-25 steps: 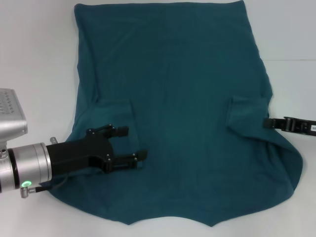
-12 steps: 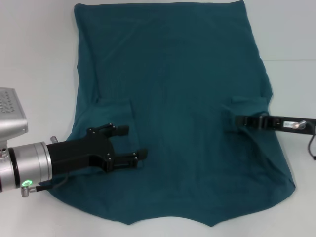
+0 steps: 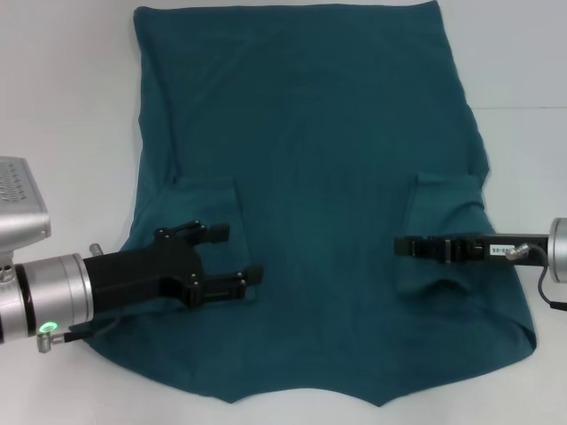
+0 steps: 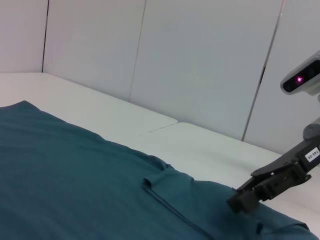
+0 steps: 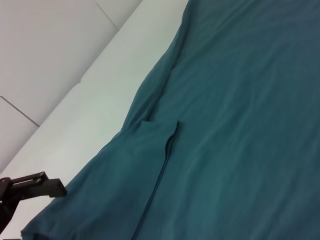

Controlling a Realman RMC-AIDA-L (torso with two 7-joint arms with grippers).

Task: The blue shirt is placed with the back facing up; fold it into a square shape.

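The blue shirt (image 3: 328,177) lies spread flat on the white table (image 3: 62,133), filling most of the head view from the top edge down to the bottom centre. Both short sleeves are folded inward onto the body: one flap sits at left centre, the other at right centre of the frame. The neckline and shoulder edge at the bottom of the frame runs in a wavy line.

The left gripper (image 3: 237,255) is in the lower left of the head view, over the left sleeve flap. Its two black fingers are spread apart, with teal cloth visible between them; nothing is pinched.

The right gripper (image 3: 400,246) reaches in from the right edge at mid-height, its narrow black body lying across the right sleeve flap. Cloth is bunched and rippled just below its tip. It is seen edge-on, so I cannot tell whether its fingers are apart or together.

Left wrist view: the shirt (image 4: 75,185) covers the lower part, and the right gripper (image 4: 235,204) sits at lower right on the cloth.
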